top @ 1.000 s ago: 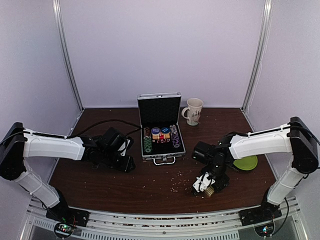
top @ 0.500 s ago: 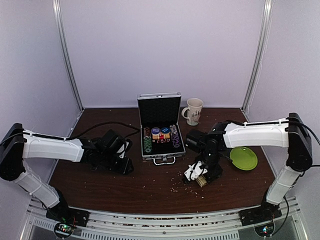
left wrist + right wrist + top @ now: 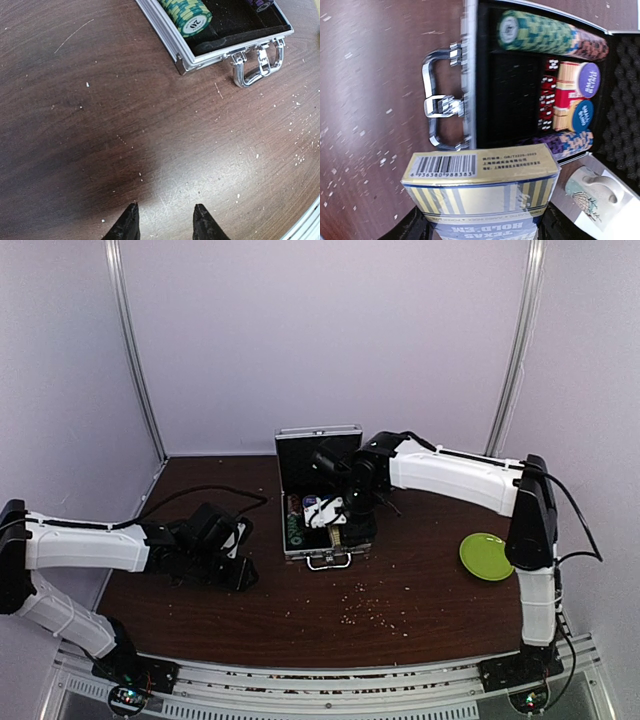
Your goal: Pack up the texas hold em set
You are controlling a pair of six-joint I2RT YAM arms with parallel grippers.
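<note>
A dark brown wooden table [image 3: 200, 615], flecked with pale crumbs [image 3: 375, 612], fills a small booth; plain pale lilac walls [image 3: 330, 340] close it on three sides. Slim metal posts [image 3: 135, 360] stand at the back corners; the light is soft and even.

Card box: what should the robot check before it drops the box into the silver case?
1. Right gripper holds the card box: ok.
2. Case has its lid standing open: ok.
3. Empty black slot has no chips or dice in it: ok.
4. Card box lined up over that slot: cannot tell.
5. Left gripper is open and clear of the case: ok.
</note>
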